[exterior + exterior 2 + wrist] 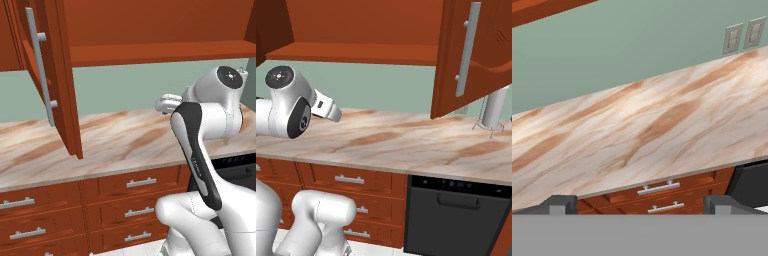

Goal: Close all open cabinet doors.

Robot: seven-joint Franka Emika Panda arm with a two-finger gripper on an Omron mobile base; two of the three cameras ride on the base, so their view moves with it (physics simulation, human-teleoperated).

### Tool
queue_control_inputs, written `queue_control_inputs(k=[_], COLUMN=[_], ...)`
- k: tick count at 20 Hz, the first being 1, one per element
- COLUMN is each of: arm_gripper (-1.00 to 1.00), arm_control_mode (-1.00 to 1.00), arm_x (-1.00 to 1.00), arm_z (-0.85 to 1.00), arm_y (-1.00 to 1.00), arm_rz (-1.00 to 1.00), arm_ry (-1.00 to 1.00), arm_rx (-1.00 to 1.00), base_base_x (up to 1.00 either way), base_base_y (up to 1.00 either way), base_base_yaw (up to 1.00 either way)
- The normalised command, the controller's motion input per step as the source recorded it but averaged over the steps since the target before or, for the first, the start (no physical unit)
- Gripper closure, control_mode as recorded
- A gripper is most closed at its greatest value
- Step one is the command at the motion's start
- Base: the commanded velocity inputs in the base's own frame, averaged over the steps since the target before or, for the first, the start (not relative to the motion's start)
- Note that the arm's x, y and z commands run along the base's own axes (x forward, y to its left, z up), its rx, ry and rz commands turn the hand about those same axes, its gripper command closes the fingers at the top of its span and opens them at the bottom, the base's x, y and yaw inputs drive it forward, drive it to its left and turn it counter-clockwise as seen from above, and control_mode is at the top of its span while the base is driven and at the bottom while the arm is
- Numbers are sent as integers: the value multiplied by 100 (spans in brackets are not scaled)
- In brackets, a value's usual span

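Fingers [640, 204] stood apart, empty, low in frame; door [47, 75], upper left, wanted a steady sideways push shut.

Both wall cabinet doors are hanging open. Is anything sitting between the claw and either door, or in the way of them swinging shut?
Nothing visible blocks either one. The left door and the right door swing above the marble counter, which lies bare beneath them but for a grey upright cylinder by the right door. The claw, fingers spread, points at the counter, about level with the lower part of both doors.
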Motion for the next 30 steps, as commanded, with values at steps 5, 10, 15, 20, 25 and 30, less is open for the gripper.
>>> queue_control_inputs(k=[5, 10, 15, 20, 25, 30], arm_gripper=[-100, -100, -100, -100, -100, -100], arm_control_mode=[-100, -100, -100, -100, -100, -100], arm_x=[0, -2, -20, -43, -35, -40], arm_z=[0, 0, -1, 4, 23, 16], arm_y=[0, 0, 0, 7, 21, 18], arm_rz=[0, 0, 3, 4, 0, 6], arm_ry=[0, -1, 0, -1, 0, 0], arm_rx=[0, 0, -2, 0, 3, 7], base_base_x=[0, 0, 0, 0, 0, 0], base_base_y=[0, 0, 0, 0, 0, 0], base_base_yaw=[0, 0, 0, 0, 0, 0])
